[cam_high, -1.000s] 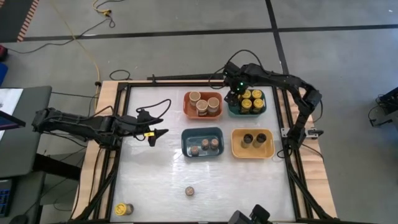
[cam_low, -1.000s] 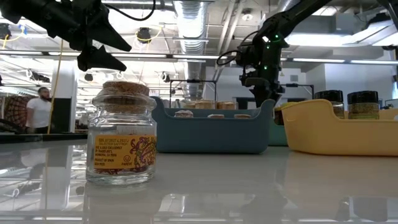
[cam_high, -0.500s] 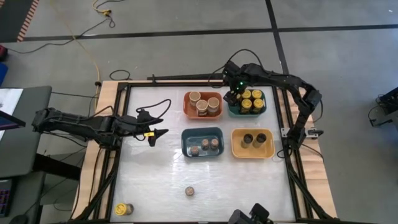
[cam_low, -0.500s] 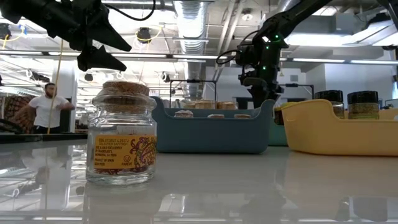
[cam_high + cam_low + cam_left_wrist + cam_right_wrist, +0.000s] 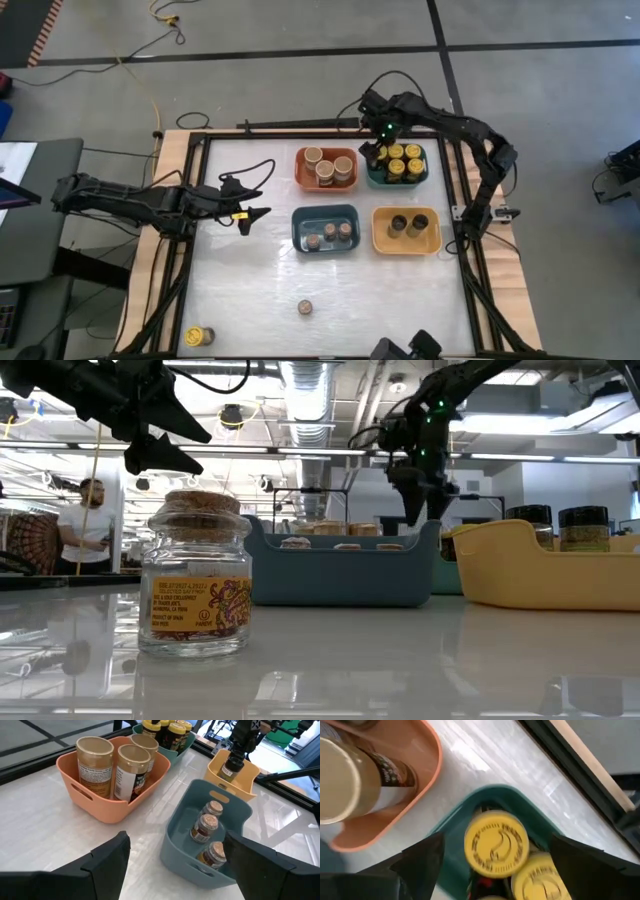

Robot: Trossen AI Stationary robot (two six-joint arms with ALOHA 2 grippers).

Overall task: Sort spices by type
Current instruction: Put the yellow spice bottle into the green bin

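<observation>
We've got the right jaws spread wide, above the teal bin; yellow-lid jar sits btwn them, free, w/ its own kind. Left jaws spread, empty, parked above the tabletop.

Even, bright overhead lighting. The white table mirrors the ceiling lamps in soft glare streaks. Shadows beneath the bins are faint. The right wrist view shows motion blur; the low view's far room is slightly out of focus.
</observation>
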